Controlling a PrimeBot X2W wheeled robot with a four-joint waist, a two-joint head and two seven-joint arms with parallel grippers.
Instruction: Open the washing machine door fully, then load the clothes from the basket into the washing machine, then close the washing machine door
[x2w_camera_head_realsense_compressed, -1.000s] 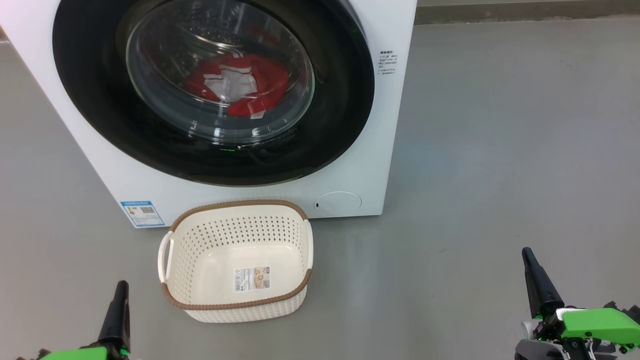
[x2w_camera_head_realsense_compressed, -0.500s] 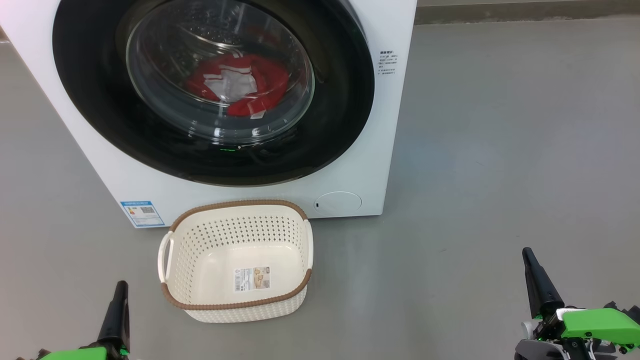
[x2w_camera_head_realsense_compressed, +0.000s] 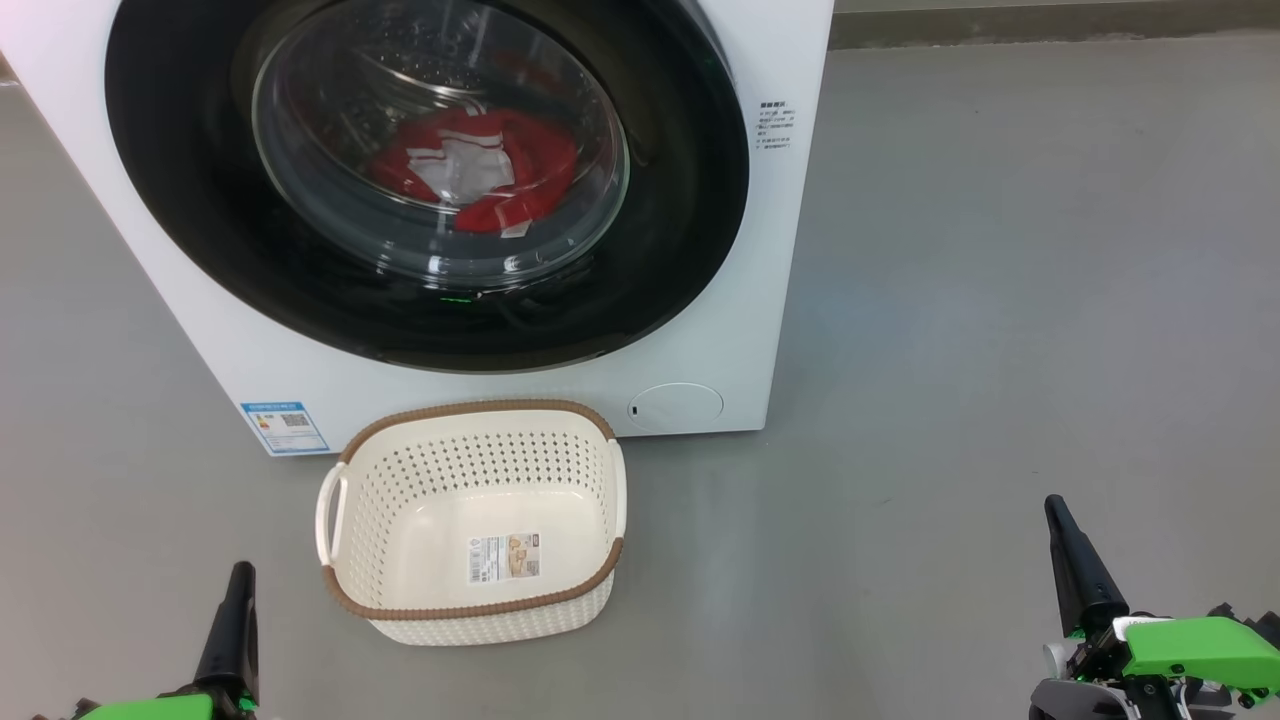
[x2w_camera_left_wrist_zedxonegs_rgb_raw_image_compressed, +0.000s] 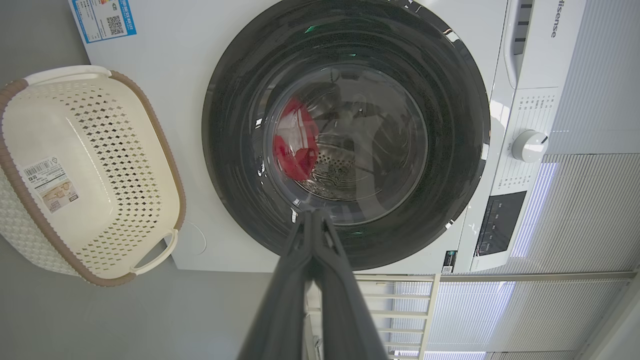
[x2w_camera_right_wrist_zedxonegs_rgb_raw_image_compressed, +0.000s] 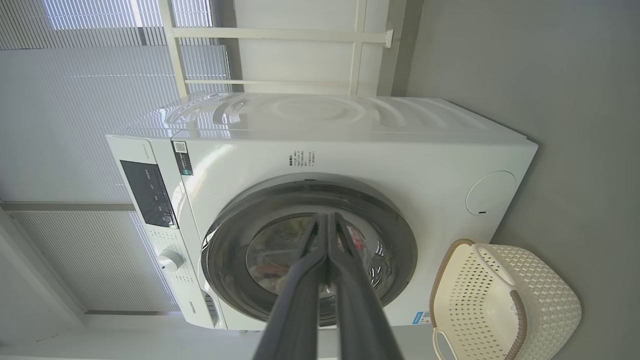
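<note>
Arm ends: left claw (x2w_camera_head_realsense_compressed: 240, 578), right claw (x2w_camera_head_realsense_compressed: 1056, 512) — long tapered matte-black fingers (x2w_camera_left_wrist_zedxonegs_rgb_raw_image_compressed: 285, 300), bright green housings behind; right shows grey metal base, white collar.

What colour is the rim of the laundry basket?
Brown, with a woven look, around the cream-white basket. The head view shows it best.

The washing machine door (x2w_camera_head_realsense_compressed: 430, 250) is glossy black around clear reflective glass; the washing machine (x2w_camera_head_realsense_compressed: 770, 300) is smooth, shiny white. The basket (x2w_camera_head_realsense_compressed: 470, 470) is matt cream perforated plastic with a brown woven-look rim. The clothes (x2w_camera_head_realsense_compressed: 470, 170) are soft red cloth.
</note>
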